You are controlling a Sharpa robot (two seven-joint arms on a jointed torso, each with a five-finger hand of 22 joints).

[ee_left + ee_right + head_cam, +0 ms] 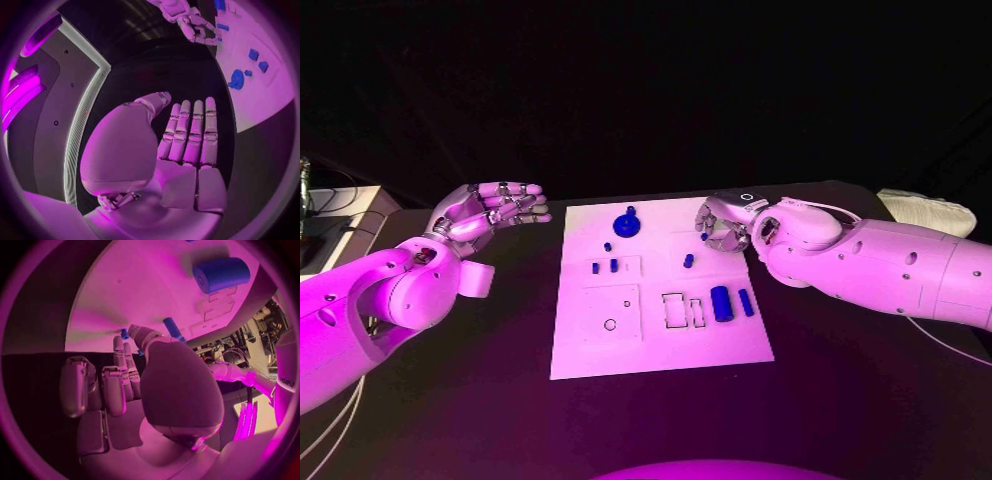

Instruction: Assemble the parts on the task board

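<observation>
White board [661,345] mid-table carries small blue parts [721,303], mostly along its right and far areas. Left hand [488,212] hovers off its left edge, fingers straight, empty. Right hand [728,222] sits over the far right corner, fingertips [129,335] at a small blue piece; grip unclear.

L hand [181,150] flat, fingers straight & together, holding nothing, above black table [156,70]. R hand [197,25] at board [269,95] edge; blue parts [237,79] on board.
</observation>
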